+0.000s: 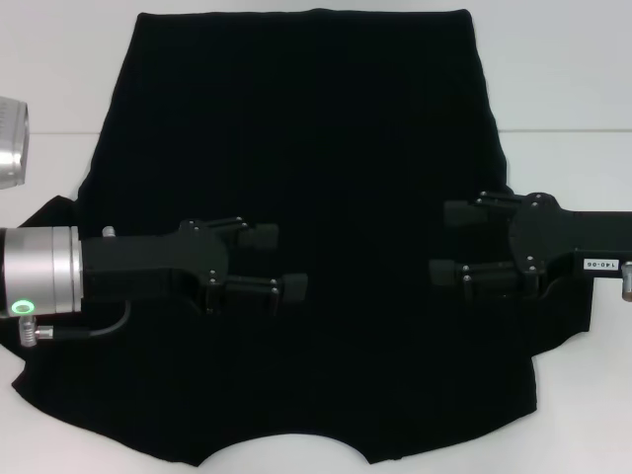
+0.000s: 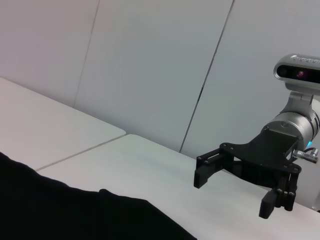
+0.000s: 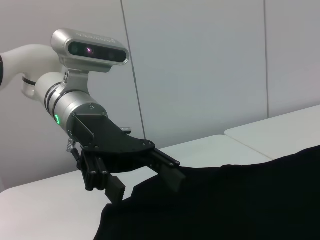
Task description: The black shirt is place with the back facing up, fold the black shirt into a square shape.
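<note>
The black shirt [image 1: 316, 197] lay flat on the white table [image 1: 563, 79]; my left gripper [image 1: 281, 262] and right gripper [image 1: 444, 242] hovered over it, wide open, empty. Limp cloth: I'd pinch the side edges.

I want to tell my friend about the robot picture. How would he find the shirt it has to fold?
Look at the white table in front of the robot. Spread flat across most of it is the black shirt, a big dark cloth with short sleeves sticking out at the sides. The left claw and right claw are black too, but they are hard, jointed machine parts above it, both open.
</note>
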Controlling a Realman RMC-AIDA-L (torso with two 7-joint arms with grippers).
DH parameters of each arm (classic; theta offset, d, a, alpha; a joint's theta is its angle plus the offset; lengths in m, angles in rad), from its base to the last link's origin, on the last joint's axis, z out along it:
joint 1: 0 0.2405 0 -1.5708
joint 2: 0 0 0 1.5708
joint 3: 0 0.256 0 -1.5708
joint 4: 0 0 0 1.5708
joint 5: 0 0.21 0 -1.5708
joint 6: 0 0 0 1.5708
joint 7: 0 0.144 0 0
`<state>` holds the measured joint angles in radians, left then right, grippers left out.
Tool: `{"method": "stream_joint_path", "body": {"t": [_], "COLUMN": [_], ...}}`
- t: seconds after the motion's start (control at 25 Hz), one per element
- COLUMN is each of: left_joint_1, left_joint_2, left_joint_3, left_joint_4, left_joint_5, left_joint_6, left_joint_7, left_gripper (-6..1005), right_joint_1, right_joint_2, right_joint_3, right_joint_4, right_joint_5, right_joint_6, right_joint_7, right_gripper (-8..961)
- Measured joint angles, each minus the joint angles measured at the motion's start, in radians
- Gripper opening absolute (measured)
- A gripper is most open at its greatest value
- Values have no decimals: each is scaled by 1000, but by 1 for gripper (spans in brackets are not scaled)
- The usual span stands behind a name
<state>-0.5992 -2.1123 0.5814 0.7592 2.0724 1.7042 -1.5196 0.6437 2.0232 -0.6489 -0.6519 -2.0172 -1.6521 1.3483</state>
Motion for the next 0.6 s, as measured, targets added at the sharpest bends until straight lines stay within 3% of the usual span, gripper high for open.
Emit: {"method": "stream_joint_path", "body": {"t": [0.6], "left_joint_1": [0], "left_joint_2": [0], "left_joint_3": [0], "left_joint_4": [0], "left_joint_5": [0], "left_joint_6": [-5], "left_joint_7": [-5], "left_gripper": [927], "right_joint_1": [3], "right_joint_2": [4], "right_joint_3": [-3], "right_joint_4": [1], "right_joint_5": [-1], "right_joint_6": [9], "right_joint_7": [0], "right_gripper": [914]}}
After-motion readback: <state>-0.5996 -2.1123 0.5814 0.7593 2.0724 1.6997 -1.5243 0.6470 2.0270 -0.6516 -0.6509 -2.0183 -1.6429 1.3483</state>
